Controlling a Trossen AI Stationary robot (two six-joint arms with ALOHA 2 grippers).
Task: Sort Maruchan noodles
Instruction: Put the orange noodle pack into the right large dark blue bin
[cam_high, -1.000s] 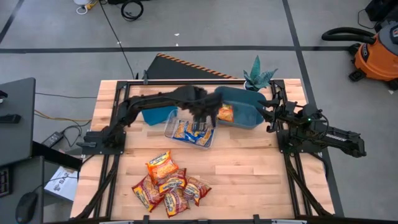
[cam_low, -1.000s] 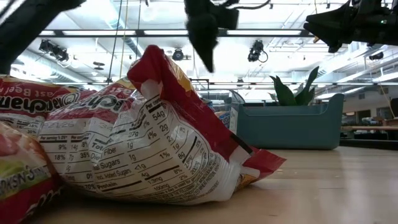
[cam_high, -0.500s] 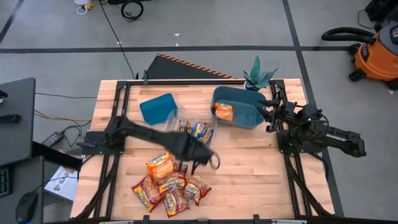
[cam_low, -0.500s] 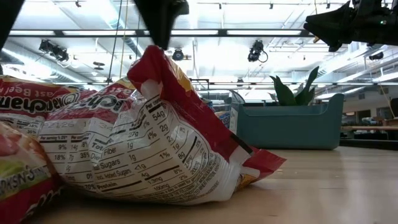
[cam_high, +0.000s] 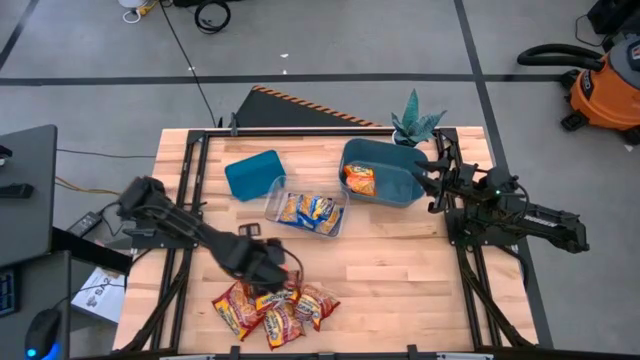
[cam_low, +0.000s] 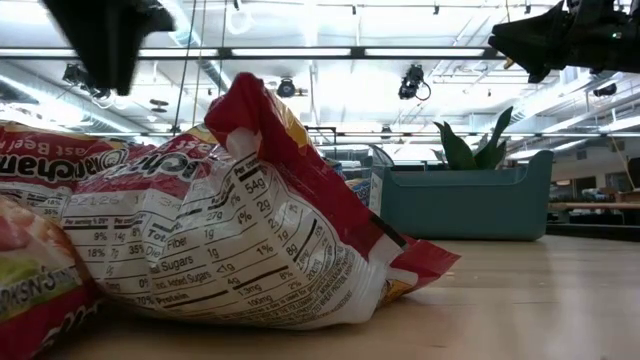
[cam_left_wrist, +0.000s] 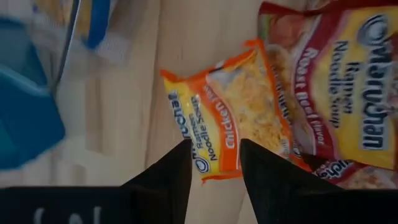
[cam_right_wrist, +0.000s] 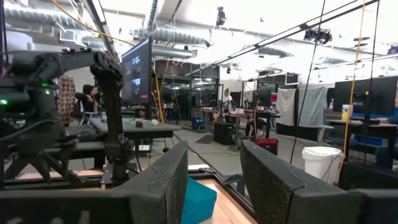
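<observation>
The left gripper (cam_left_wrist: 213, 163), open and empty, has been swung from the clear tray (cam_high: 276, 190) to the orange packet (cam_left_wrist: 222, 116), so that's probably next.

An orange packet (cam_left_wrist: 231, 115) printed with white lettering is seen beside a red-and-yellow packet (cam_left_wrist: 336, 93) with blue lettering. Blue-and-yellow packets (cam_high: 307, 210) are held in a clear tray (cam_high: 276, 191). Two teal bins (cam_high: 385, 172) are set on the pale wooden table (cam_high: 400, 270). A black-and-white nutrition panel is shown on a red packet (cam_low: 230, 250).
</observation>
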